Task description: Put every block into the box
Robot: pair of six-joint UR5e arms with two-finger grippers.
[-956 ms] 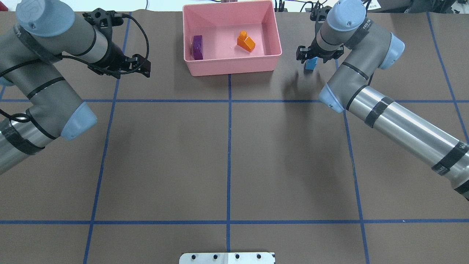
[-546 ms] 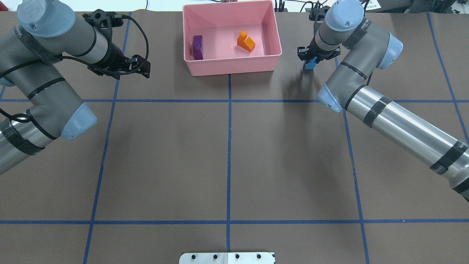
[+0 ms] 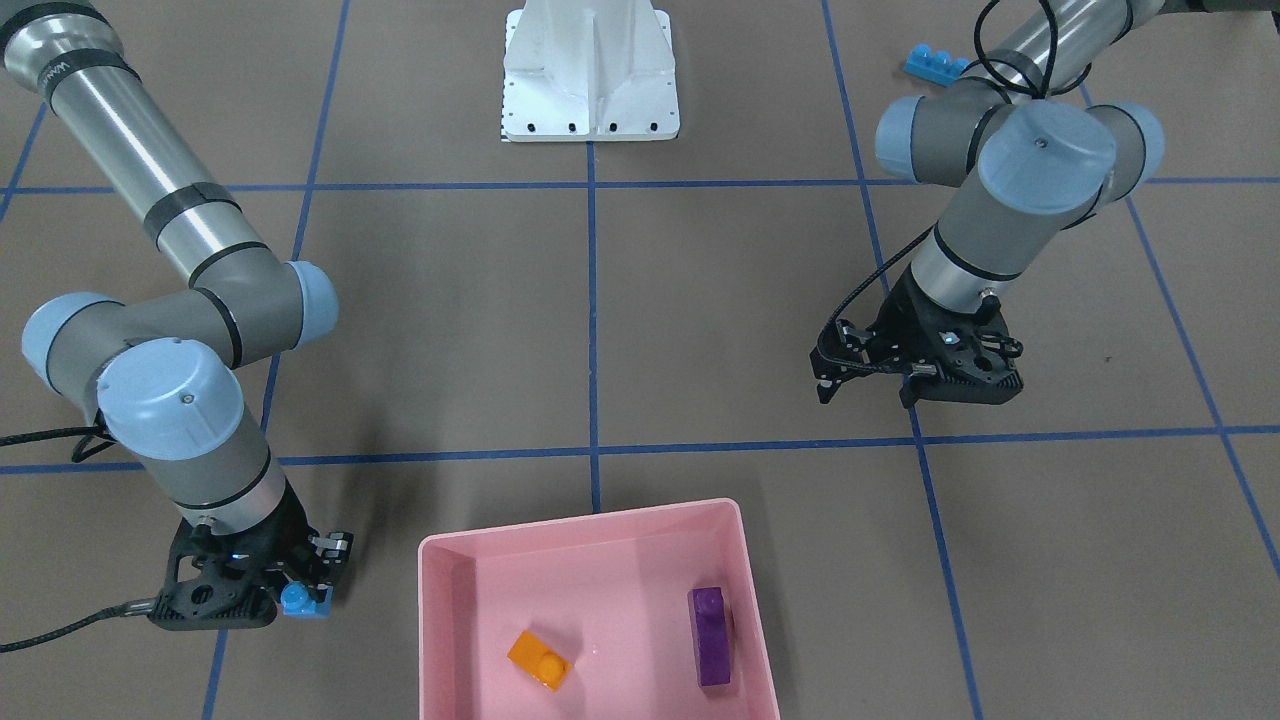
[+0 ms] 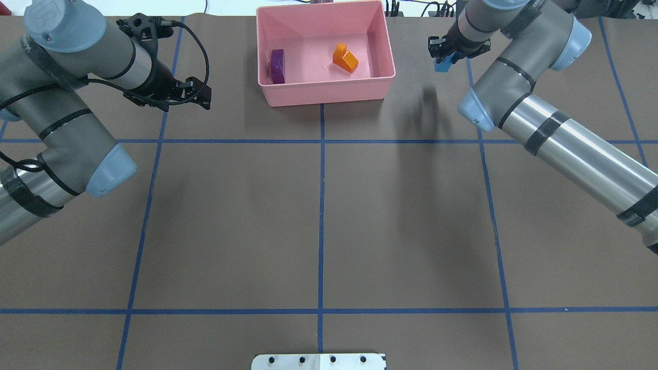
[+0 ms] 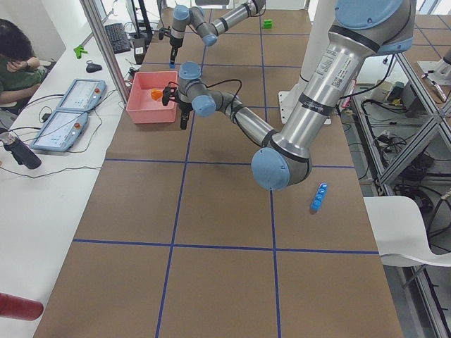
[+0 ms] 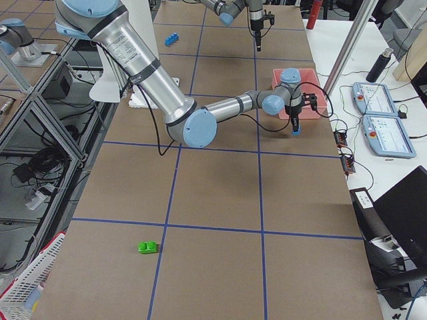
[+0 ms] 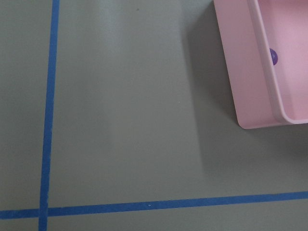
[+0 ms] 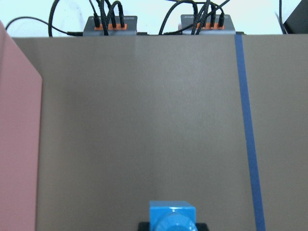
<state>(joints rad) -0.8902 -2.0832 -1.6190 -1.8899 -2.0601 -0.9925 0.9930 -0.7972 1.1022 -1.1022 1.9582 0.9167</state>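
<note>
The pink box [image 4: 324, 95] stands at the table's far middle and holds the purple block [image 4: 277, 66] and the orange block [image 4: 344, 57]. To its right, my right gripper [image 4: 445, 57] hangs above the table, shut on the small blue block [image 4: 441, 66], which also shows in the right wrist view [image 8: 172, 215]. My left gripper [image 4: 204, 95] hovers left of the box, open, with nothing between its fingers. The long blue block [image 3: 935, 68] lies on the table near my left arm's base. The green block [image 6: 148, 247] lies far off at the table's right end.
The white robot base [image 4: 318, 361] sits at the near middle edge. Blue tape lines [image 4: 321, 205] grid the brown table. Cable boxes [image 8: 110, 23] line the far edge. A person [image 5: 15, 60] sits at a side bench with tablets [image 5: 67, 120].
My right gripper has closed on the small blue block and lifted it off the table, shifting slightly right and up. The left arm has stayed still.
</note>
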